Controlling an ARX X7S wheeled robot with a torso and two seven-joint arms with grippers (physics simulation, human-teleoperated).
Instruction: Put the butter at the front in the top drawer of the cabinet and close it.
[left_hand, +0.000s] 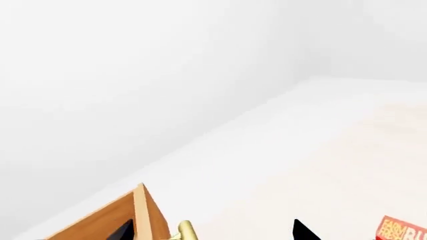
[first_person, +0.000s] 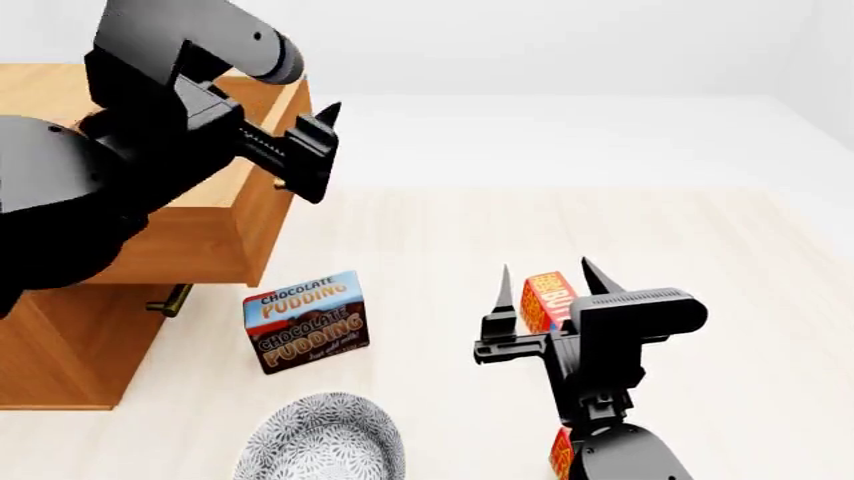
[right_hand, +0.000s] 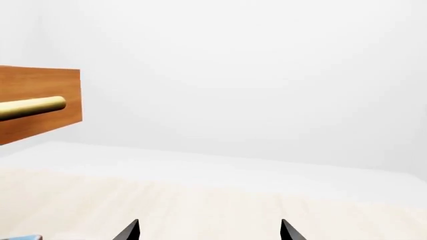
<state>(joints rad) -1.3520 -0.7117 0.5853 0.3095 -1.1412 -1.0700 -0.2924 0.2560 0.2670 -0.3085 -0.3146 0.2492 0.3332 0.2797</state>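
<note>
The cabinet is the largest thing in the head view, an orange-brown wooden box on the pale worktop. Its top drawer is pulled out, jutting toward the middle of the worktop; the drawer's brass handle shows in the right wrist view, and the lower drawer's brass handle peeks out beneath the open drawer.

The left gripper hangs at the front corner of the open drawer, just beside its face — its fingers are spread apart and grasp nothing.

The right gripper hovers well away from the cabinet, out over the open worktop, its fingers likewise parted and empty.

A chocolate pudding box stands just in front of the cabinet, below the open drawer's front. A speckled grey bowl sits nearer the robot than the pudding box.

One butter carton stands upright well away from the cabinet, between the right gripper's spread fingers in the head view, though whether they touch it cannot be told. A second butter carton lies closer to the robot — mostly hidden behind the right arm.
</note>
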